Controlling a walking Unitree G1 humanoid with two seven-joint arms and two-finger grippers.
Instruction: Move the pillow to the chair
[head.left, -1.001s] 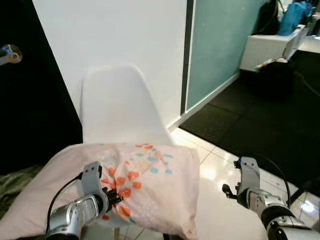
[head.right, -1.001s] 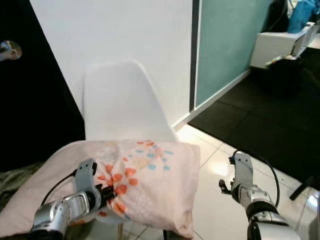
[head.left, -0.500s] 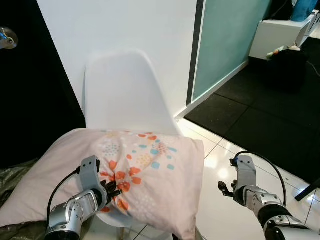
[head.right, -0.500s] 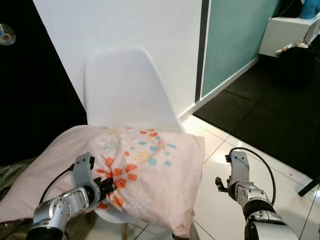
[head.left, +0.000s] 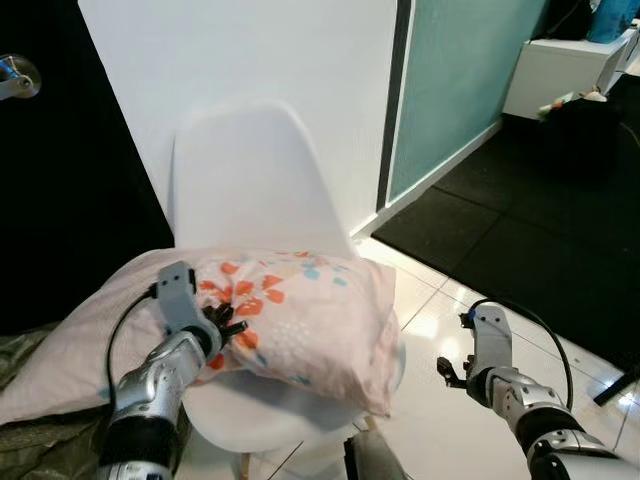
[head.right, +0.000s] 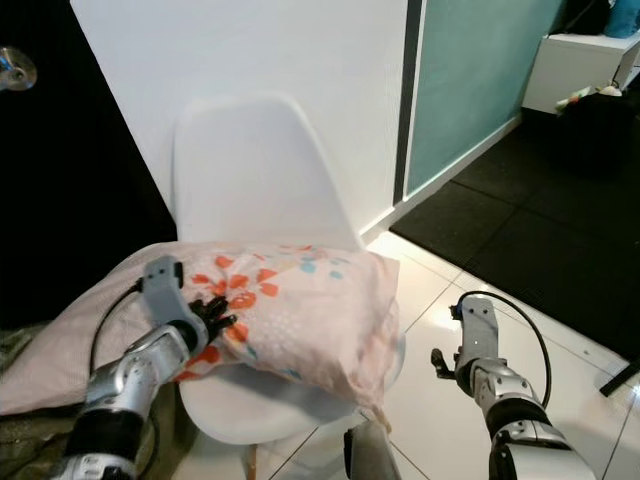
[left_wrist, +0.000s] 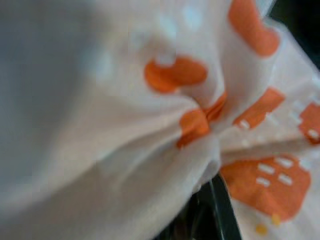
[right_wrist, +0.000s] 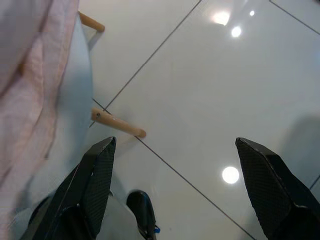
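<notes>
The chair (head.left: 250, 190) sits right against the wall (head.left: 250, 50), with the pillow (head.left: 300, 310) lying across its seat and hanging off the left side. Left hand (head.left: 225, 328) is on the pillow's front edge; right hand (head.left: 470, 345) is off to the right, over the floor (head.left: 440, 300).

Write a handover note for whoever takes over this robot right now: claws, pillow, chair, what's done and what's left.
Left claw: shut on a bunched fold of the pillow, fabric gathered between its fingers.
Right claw: open, holding nothing, over the tiled floor beside the chair.
Pillow: lying across the white chair's seat, one end hanging off toward the robot's left, a corner drooping over the front edge.
Done: pillow brought onto the chair.
Left: probably nudge it further on so it sits centred, then open the left claw and draw back.
</notes>
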